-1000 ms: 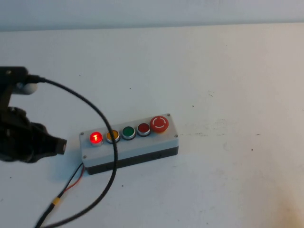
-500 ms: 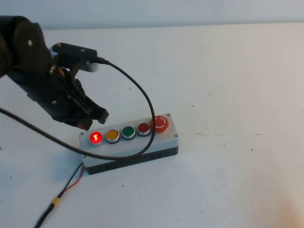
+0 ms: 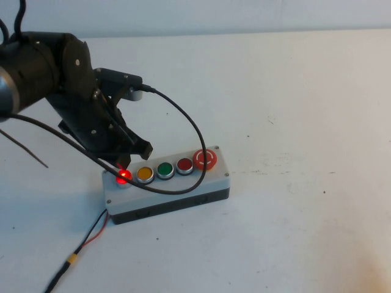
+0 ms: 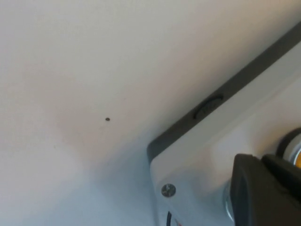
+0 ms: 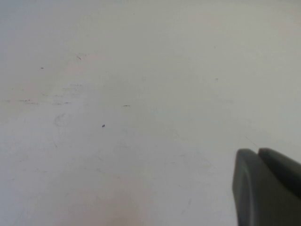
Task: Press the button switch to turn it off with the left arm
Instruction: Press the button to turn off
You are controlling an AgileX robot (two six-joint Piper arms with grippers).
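The grey five-button box (image 3: 211, 181) lies on the white table. The button switch (image 3: 124, 177) at its left end glows red and is partly covered by my left gripper (image 3: 131, 160). The gripper is shut and its tip sits right on top of or just above the button; I cannot tell if it touches. In the left wrist view the shut left gripper (image 4: 261, 161) hides the button, and only a piece of its silver ring (image 4: 227, 203) shows on the box (image 4: 197, 160). My right gripper (image 5: 258, 154) is shut over bare table in the right wrist view.
On the box, to the right of the switch, stand a yellow button (image 3: 145, 174), a green button (image 3: 164, 170), a dark red button (image 3: 184, 165) and a large red mushroom button (image 3: 205, 159). The arm's black cable (image 3: 189, 125) loops over the box. Red and black wires (image 3: 93, 234) leave the box's left end.
My left arm has swung in from the left edge, over the table, and come down so that its gripper tip now covers the glowing button. The box has not moved.
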